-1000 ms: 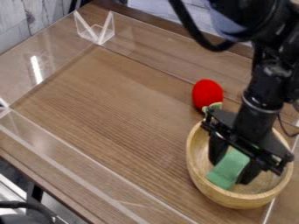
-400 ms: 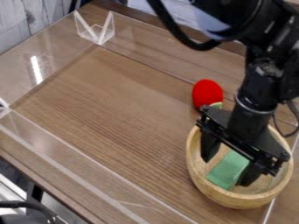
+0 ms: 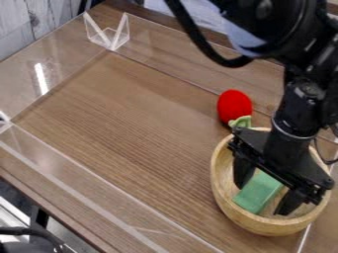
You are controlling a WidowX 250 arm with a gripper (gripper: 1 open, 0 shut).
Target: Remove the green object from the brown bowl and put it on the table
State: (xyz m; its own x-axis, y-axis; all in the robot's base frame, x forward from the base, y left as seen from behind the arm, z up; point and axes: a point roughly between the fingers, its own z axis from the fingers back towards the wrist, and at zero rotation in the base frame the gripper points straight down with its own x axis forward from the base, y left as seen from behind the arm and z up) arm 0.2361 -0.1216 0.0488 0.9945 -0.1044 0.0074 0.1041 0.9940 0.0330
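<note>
The brown bowl (image 3: 232, 210) sits at the table's (image 3: 132, 128) right front corner. The green object (image 3: 259, 193), a flat light-green bar, lies tilted inside it against the left wall. My black gripper (image 3: 276, 180) reaches down into the bowl from above. It is open, with one finger at the bar's upper left and the other at its right. The bar's right part is hidden behind the fingers. Whether the fingers touch it I cannot tell.
A red strawberry-like toy (image 3: 235, 103) with green leaves lies just behind the bowl. Clear acrylic walls (image 3: 53, 69) ring the wood-grain top, with a clear bracket (image 3: 109, 35) at the far corner. The arm's cables hang above at the right.
The gripper stays over the bowl. It lifted a little and shifted left, then came down and right, and now stands around the green bar. The bar has hardly moved.
</note>
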